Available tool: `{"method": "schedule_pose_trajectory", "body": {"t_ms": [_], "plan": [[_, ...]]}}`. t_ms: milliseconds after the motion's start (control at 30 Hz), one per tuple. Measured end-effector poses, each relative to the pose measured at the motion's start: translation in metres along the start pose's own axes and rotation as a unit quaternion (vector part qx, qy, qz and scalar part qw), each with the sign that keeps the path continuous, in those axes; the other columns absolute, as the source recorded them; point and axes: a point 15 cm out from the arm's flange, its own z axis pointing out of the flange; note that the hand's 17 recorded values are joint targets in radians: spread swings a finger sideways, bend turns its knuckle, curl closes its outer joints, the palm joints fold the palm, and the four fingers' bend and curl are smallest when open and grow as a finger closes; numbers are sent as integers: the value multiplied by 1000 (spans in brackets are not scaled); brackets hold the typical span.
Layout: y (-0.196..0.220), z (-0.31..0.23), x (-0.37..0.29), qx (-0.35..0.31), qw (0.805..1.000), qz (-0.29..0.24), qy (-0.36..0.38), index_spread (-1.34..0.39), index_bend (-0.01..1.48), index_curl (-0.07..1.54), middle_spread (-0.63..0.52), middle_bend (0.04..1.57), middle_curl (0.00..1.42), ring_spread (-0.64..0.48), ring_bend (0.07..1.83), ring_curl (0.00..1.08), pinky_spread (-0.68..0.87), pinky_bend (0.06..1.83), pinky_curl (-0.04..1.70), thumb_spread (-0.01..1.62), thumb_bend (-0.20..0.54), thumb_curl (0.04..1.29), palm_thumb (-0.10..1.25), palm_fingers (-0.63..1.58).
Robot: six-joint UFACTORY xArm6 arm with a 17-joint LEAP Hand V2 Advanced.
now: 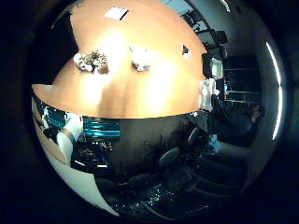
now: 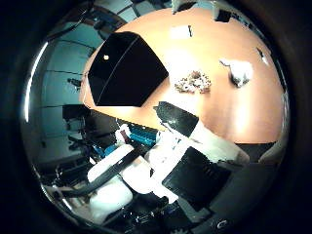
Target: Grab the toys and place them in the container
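Looking out from the little finger side of the palm: the hand (image 1: pixel 65 140) shows only as white and black parts with teal beside them at the edge of the view, well back from the orange-brown table (image 1: pixel 154 88) and off its near edge. Two toys lie on the tabletop, apart from each other: a brown-and-white mottled toy (image 1: pixel 91 61) and a white toy (image 1: pixel 141 59). Neither is touched by anything. A white sheet (image 1: pixel 116 13) lies flat on the far part of the table. Office chairs (image 1: pixel 173 163) stand in the dark space beyond the table's near edge. Thumb side of the palm: the fingers (image 2: pixel 195 141) reach into view as white segments with black faces, extended rather than curled, nothing between them; hand released, holding nothing, and clear of the table. A black container (image 2: pixel 124 70) stands on the table near its edge, opening facing the camera, interior too dark to read. The mottled toy lies just beside the container, between it and the white toy, which lies farther off. Both toys are outside the container.
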Motion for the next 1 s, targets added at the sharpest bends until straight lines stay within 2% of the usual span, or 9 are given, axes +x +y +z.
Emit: {"method": "schedule_pose_trajectory", "body": {"t_ms": [200,400,500,633,1000], "plan": [[-9,8,27,3,1000,17,6,-470,180,346,-243,339,398,-75,584,93,396,498,25,1105,-22,263,516,538],[-24,15,52,0,999,32,5,-454,177,335,-230,347,398,-66,588,103,395,507,32,1110,-30,245,419,513],[-33,19,67,-5,999,44,1,-418,163,319,-179,332,392,-40,604,114,407,533,44,1102,-32,232,329,467],[-52,32,89,-13,996,83,-12,-358,157,298,-114,313,382,0,625,128,406,569,63,1083,-26,229,272,409],[-117,109,153,-32,983,180,-29,-244,153,271,48,281,357,150,568,143,421,666,125,1070,-25,240,261,218]]}}
